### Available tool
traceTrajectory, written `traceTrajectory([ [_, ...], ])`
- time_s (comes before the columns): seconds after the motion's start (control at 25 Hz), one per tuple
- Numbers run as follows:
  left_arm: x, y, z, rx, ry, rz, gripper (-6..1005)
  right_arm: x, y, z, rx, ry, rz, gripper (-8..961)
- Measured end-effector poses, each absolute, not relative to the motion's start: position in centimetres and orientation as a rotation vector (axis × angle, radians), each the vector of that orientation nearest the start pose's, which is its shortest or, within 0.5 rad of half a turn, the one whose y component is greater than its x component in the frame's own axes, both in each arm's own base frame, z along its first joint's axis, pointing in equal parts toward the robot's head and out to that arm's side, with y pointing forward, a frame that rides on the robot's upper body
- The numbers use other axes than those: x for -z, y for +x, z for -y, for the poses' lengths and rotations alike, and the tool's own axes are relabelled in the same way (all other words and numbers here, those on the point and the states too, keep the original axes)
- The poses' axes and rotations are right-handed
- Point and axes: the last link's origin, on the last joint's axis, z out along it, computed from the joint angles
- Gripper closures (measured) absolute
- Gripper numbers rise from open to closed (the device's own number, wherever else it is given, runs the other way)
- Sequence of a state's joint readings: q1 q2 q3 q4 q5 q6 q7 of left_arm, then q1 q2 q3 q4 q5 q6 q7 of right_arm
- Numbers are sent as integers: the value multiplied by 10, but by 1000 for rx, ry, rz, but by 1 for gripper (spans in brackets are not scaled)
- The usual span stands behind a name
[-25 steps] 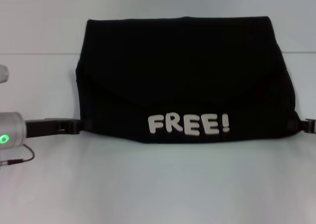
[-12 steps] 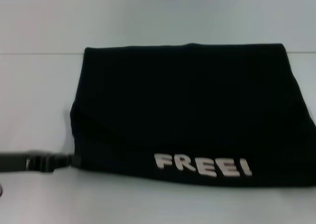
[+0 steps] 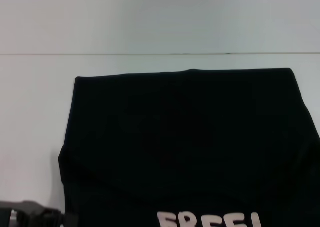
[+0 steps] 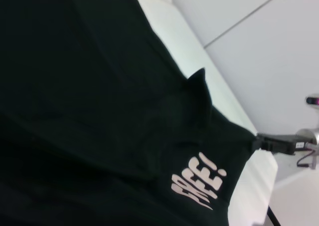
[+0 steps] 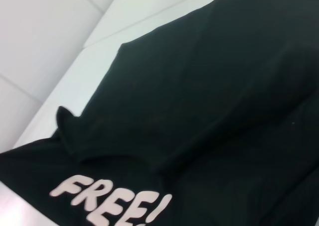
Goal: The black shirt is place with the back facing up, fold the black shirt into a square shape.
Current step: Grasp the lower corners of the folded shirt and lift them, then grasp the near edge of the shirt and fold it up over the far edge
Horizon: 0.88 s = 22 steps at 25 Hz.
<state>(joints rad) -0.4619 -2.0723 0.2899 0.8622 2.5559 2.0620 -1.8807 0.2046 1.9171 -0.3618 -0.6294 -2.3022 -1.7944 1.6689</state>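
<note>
Folded black shirt (image 5: 209, 101) (lettering "FREE!" (image 5: 112, 201)).

The left gripper (image 3: 60, 220) shows in the head view only as a dark, hard shape at about 8 o'clock, cut by the lower edge, its tip touching the near left corner of the black shirt (image 3: 185, 142). Whether its fingers are closed on the cloth cannot be made out. In the left wrist view the right gripper (image 4: 259, 140) appears farther off, at about 4 o'clock, reaching in level with its tip at a pulled-out corner of the fabric; its fingers look pressed together there.
</note>
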Motion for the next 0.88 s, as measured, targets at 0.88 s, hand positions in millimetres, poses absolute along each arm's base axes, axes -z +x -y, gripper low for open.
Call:
traceTrajectory([
  [0.88,-70,-272,-361,486,-2558,1359,1001,-124,360,-278,-810,-2251,-1240,883],
])
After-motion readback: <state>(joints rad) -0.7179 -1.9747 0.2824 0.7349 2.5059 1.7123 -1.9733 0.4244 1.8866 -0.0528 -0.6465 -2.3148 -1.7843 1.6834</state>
